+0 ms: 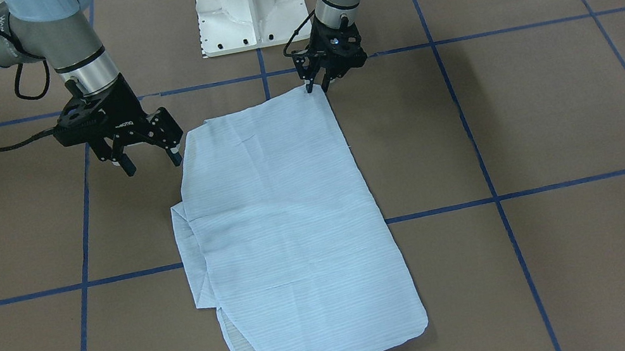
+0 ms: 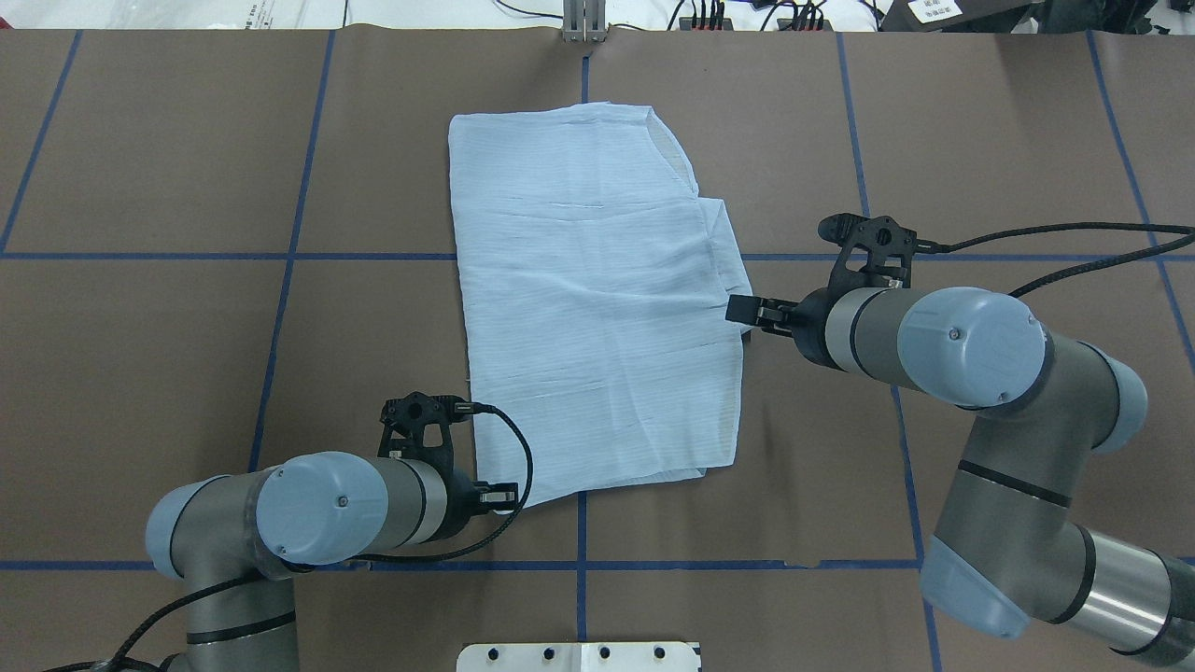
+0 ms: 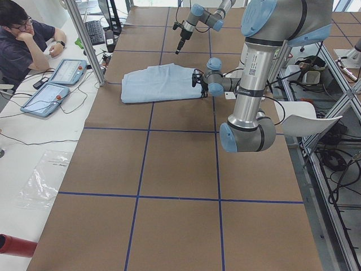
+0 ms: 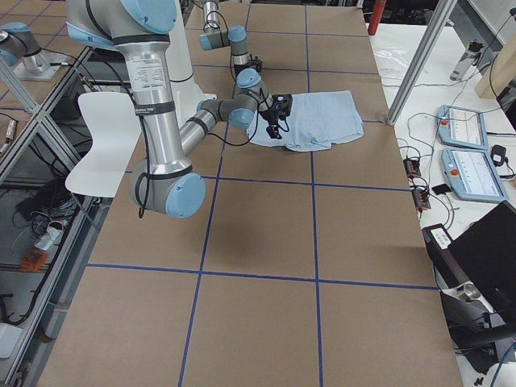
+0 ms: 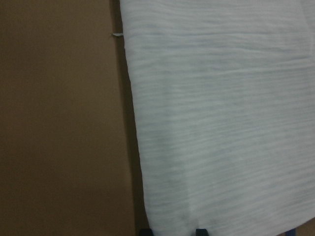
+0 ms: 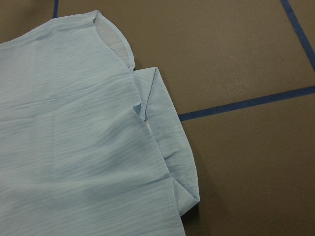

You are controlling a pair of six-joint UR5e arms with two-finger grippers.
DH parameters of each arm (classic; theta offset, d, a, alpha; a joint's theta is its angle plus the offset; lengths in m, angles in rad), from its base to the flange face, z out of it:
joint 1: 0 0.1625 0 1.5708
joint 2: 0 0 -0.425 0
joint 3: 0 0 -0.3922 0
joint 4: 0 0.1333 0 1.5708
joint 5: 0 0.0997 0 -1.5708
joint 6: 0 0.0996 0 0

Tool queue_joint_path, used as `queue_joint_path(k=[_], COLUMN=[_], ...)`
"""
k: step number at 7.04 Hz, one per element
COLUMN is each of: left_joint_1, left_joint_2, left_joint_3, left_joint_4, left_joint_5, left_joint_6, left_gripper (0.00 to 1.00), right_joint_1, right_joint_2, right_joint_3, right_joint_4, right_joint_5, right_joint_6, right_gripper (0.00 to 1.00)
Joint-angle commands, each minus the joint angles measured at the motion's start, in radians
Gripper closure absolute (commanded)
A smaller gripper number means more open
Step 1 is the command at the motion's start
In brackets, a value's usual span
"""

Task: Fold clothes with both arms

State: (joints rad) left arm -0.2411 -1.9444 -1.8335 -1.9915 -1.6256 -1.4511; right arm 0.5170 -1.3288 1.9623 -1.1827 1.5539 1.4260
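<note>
Your left fingers (image 1: 308, 84) sit narrowly apart, straddling the shirt (image 1: 288, 218) at its corner nearest the robot. Your right fingers (image 1: 174, 153) hang wide apart, just beside the shirt's other near edge, above the counter (image 1: 532, 111). The shirt lies folded flat, a rough rectangle mid-counter.

Table (image 1: 565, 111), brown-topped, marked into large squares by blue tape lines (image 1: 489, 183); white pedestal base (image 1: 249, 3) standing at its robot-side edge, with a row of dark holes along the base plate. White side bench (image 3: 22, 152) along the opposite edge, bearing two blue-framed screen pendants (image 3: 67, 71) lying flat, a black keyboard (image 3: 95, 32), a clear plastic bag (image 3: 42, 180) and a red cylinder (image 3: 16, 246). Seated person (image 3: 20, 42) at the bench, head leaning on one hand; aluminium frame post (image 3: 84, 39) upright between bench and table.
</note>
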Motion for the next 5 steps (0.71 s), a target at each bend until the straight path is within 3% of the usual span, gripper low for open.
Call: queue_joint_path(k=[1,2,4,5], left_joint_1=[0.0,0.0,0.0,-0.001], left_joint_2=[-0.011,-0.016,-0.018,-0.018], left_joint_3=[0.019,0.02,0.017,0.013], left_joint_4=[-0.001,-0.001,-0.001,-0.001], left_joint_5=[0.003,0.003,0.003,0.006], left_joint_6=[0.0,0.0,0.0,0.0], left_gripper=[0.58,0.68,1.0,1.0], right_joint_1=[0.0,0.0,0.0,0.0], right_joint_2=[0.0,0.0,0.002,0.003], right_joint_3=[0.0,0.0,0.001,0.001], right_joint_4=[0.002,0.002,0.002,0.002], right_joint_5=[0.0,0.0,0.0,0.0], right_joint_6=[0.001,0.001,0.001,0.002], right_gripper=[0.0,0.0,0.0,0.0])
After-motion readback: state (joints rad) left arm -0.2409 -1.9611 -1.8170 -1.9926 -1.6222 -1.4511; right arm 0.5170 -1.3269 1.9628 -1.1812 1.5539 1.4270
